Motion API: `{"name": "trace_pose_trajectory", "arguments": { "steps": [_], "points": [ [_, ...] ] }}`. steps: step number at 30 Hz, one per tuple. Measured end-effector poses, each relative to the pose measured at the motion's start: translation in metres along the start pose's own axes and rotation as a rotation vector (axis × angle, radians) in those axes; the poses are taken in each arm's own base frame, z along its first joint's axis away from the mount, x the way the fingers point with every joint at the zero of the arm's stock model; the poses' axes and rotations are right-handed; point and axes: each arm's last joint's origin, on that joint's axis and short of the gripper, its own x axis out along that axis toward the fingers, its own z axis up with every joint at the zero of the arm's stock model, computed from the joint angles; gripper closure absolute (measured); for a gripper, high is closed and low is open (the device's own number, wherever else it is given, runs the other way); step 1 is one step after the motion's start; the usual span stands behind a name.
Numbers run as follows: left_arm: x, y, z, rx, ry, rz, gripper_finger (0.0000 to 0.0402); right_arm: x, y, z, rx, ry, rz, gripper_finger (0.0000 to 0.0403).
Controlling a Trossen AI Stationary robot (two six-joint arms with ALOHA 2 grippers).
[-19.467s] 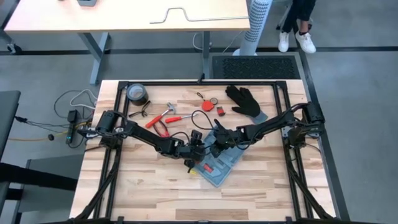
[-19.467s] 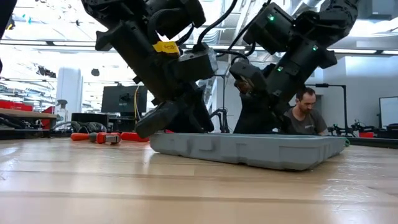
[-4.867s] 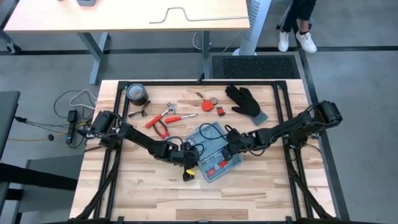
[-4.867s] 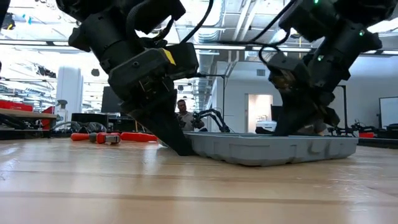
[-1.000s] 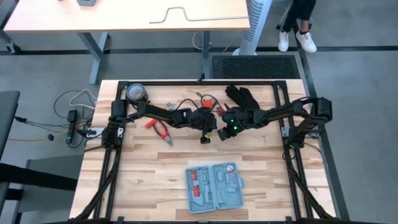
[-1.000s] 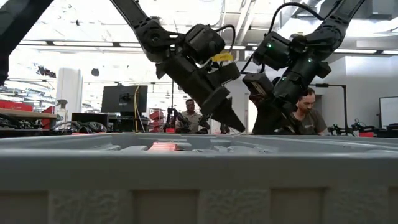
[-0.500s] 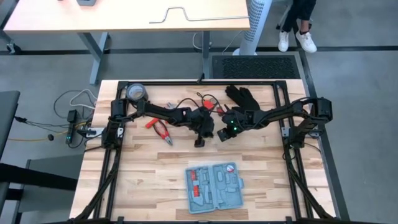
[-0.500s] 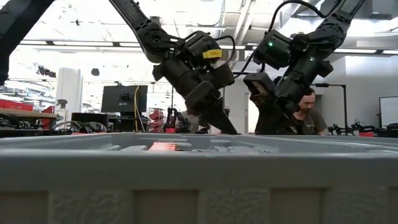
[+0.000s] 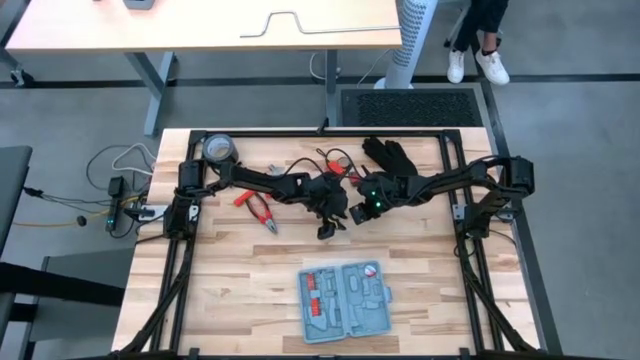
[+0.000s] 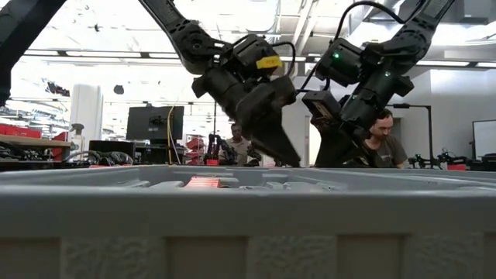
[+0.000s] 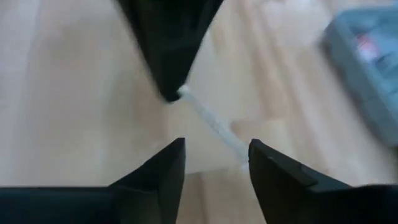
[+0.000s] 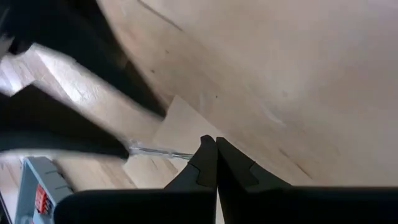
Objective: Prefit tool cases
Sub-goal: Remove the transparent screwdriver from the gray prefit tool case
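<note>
Fingers of the left gripper (image 11: pixel 211 163) stand apart with bare wood between their dark tips and nothing held; in the left wrist view a thin pale shaft reaches to them from the right gripper. On the right gripper (image 12: pixel 216 155) the two dark fingers are pressed together, tip to tip, with the end of the thin shaft between them. Both grippers hang over the middle of the light wooden slatted table (image 9: pixel 240 270), the left gripper (image 9: pixel 327 228) just beside the right gripper (image 9: pixel 358 214), each dark arm reaching in from its own side. Well apart from them, near the front edge of the table, lies the flat rectangular blue-grey plastic tool case (image 9: pixel 345 300), open face up, with small red parts showing in its moulded recesses. In the low view its grey wall (image 10: pixel 248 225) fills the foreground. Toward the back of the table lie a black glove (image 9: pixel 393 157), a dark tape roll (image 9: pixel 217 151) and red-handled pliers (image 9: pixel 259 207). A seated person (image 10: pixel 380 143) shows in the room behind.
</note>
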Motion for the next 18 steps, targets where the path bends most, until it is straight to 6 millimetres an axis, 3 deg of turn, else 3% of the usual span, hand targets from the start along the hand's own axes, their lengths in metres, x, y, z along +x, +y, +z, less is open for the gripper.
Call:
{"name": "trace_pose_trajectory", "arguments": {
  "steps": [8, 18],
  "points": [
    [-0.007, -0.002, 0.026, -0.099, -0.009, -0.024, 0.0229, -0.001, -0.002, 0.003, 0.009, -0.015, -0.005, 0.0395],
    [0.002, -0.018, 0.021, -0.077, 0.068, 0.161, 0.0229, -0.001, -0.002, 0.008, 0.013, -0.046, 0.011, 0.0395]
  ]
}}
